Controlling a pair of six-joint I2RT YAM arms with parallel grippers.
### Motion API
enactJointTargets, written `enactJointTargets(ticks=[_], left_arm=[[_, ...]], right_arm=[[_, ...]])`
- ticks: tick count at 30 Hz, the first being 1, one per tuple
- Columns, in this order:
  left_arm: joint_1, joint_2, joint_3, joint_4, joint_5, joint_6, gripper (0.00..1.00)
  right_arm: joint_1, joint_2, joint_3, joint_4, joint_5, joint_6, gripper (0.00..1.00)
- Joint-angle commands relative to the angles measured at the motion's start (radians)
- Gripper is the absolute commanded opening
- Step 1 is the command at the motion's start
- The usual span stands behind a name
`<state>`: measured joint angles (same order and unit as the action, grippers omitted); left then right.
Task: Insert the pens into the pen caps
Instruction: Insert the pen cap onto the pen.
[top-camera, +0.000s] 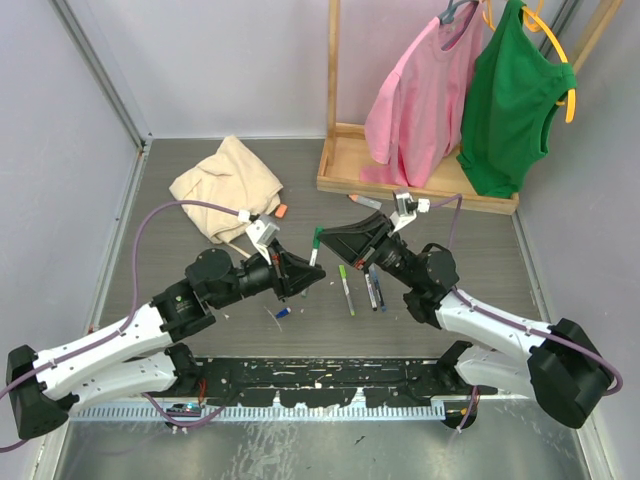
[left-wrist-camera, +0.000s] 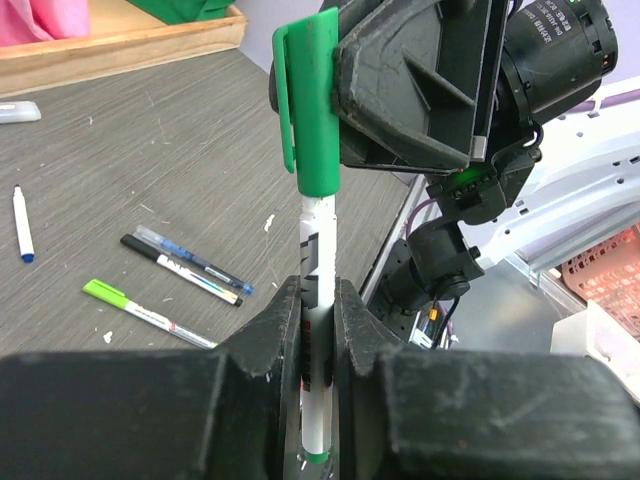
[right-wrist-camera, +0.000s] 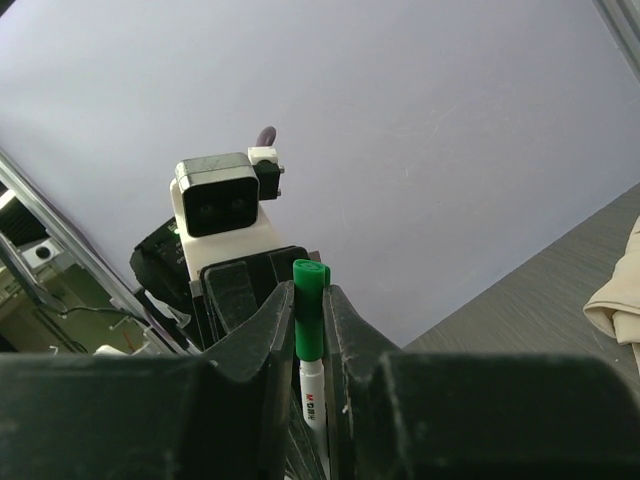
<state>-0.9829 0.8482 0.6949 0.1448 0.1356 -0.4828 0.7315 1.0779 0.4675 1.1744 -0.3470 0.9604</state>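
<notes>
A white pen (left-wrist-camera: 316, 262) with a green end stands between the pads of my left gripper (left-wrist-camera: 317, 292), which is shut on its barrel. A green pen cap (left-wrist-camera: 311, 112) with a clip sits over the pen's upper end. My right gripper (right-wrist-camera: 309, 298) is shut on that green cap (right-wrist-camera: 309, 308), and the white barrel (right-wrist-camera: 314, 392) shows just below it. In the top view both grippers meet above the table, left (top-camera: 306, 272) and right (top-camera: 326, 240), with the capped pen (top-camera: 316, 246) between them.
Loose pens lie on the table: a green-tipped one (top-camera: 345, 289) and a few dark ones (top-camera: 375, 288). A blue cap (top-camera: 283, 313) and an orange cap (top-camera: 281, 211) lie near the left arm. A beige cloth (top-camera: 228, 180) and a wooden rack base (top-camera: 345, 160) are behind.
</notes>
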Motion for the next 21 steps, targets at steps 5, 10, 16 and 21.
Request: enactJointTargets(ticks=[5,10,16,21], left_arm=[[0.002,-0.034,0.011,0.067,-0.062,0.004,0.00],[0.002,-0.040,0.010,0.058,-0.070,0.004,0.00],[0.002,-0.046,0.017,0.022,-0.088,0.014,0.00],[0.001,-0.062,0.020,-0.028,-0.114,0.026,0.00]], right_arm=[[0.027,-0.035,0.002,-0.070,-0.077,-0.077,0.11],[0.028,-0.084,0.017,-0.173,-0.077,-0.140,0.23],[0.026,-0.171,0.047,-0.343,-0.004,-0.226,0.37],[0.026,-0.248,0.096,-0.555,0.115,-0.294,0.47]])
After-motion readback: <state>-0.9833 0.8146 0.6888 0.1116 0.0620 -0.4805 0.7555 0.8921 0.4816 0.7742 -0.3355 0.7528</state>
